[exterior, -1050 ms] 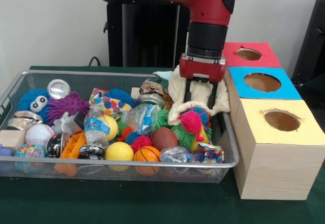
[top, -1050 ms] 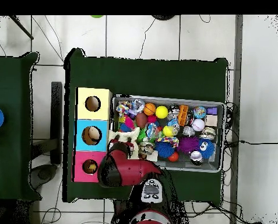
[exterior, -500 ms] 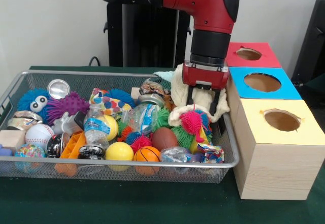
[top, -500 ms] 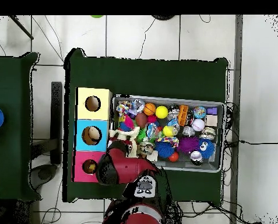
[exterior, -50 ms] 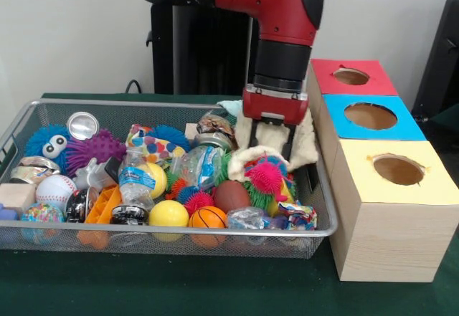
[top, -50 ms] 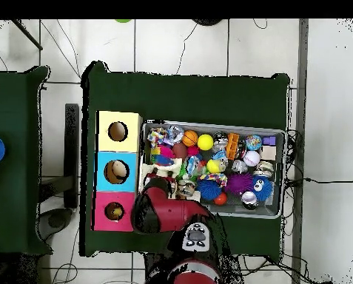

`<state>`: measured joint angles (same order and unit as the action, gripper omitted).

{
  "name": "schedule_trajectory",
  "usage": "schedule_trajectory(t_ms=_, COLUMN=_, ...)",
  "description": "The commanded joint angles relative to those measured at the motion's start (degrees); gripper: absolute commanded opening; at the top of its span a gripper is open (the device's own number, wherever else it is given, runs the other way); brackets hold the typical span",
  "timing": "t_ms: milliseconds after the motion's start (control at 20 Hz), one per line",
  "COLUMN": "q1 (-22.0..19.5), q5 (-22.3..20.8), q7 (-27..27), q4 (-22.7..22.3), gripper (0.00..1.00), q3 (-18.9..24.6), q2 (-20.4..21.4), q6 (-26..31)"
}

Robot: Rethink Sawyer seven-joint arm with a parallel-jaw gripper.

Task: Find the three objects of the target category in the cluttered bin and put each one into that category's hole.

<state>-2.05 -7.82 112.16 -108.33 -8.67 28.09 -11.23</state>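
We see the red and black arm [exterior, -50 ms: 276, 22] coming down into the right end of the wire bin [exterior, -50 ms: 43, 108], which sits on the green tabletop [exterior, -50 ms: 179, 287]. Its gripper [exterior, -50 ms: 270, 144] hangs over a cream cloth [exterior, -50 ms: 305, 144] bunched against the bin's right wall. The two dark jaws stand apart, one on each side of a fold of that cloth, their tips down at the cloth's surface; we cannot tell whether they press on it. Just below the tips lies a pink spiky ball [exterior, -50 ms: 265, 176], touching the cloth's lower edge.

The rest of the bin is crowded. At the left end we see a blue furry toy with googly eyes [exterior, -50 ms: 46, 144], a purple spiky ball [exterior, -50 ms: 97, 149] beside it, and a baseball [exterior, -50 ms: 55, 187] nearer the front. Along the near wall sit a yellow ball [exterior, -50 ms: 168, 213], a small basketball [exterior, -50 ms: 208, 218] and a brown football [exterior, -50 ms: 232, 195], with a clear plastic bottle [exterior, -50 ms: 135, 178] lying among them.

To the right of the bin stand three wooden boxes in a row, each with a round hole in its top: the yellow box [exterior, -50 ms: 398, 169] nearest, the blue box [exterior, -50 ms: 371, 116] in the middle and the red box [exterior, -50 ms: 351, 77] farthest.

In the overhead view the arm covers the gripper, and the bin [top, -50 ms: 277, 133] lies just beside the row of boxes.
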Motion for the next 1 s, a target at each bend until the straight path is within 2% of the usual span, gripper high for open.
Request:
schedule_trajectory(t_ms=50, q1=-6.8, q5=-7.9, q7=-4.8, q4=1.1, gripper=1.0, q3=-2.1, q2=2.3, q6=12.6)
schedule_trajectory(t_ms=150, q1=-7.9, q5=-9.9, q7=-4.7, q4=1.7, gripper=1.0, q3=-2.0, q2=2.6, q6=13.2)
schedule_trajectory(t_ms=500, q1=-6.5, q5=-13.5, q7=-2.1, q4=3.3, gripper=1.0, q3=-4.3, q2=0.2, q6=12.4)
schedule_trajectory(t_ms=1000, q1=-2.9, q5=-13.1, q7=2.6, q4=3.9, gripper=1.0, q3=-9.1, q2=-2.9, q6=4.7)
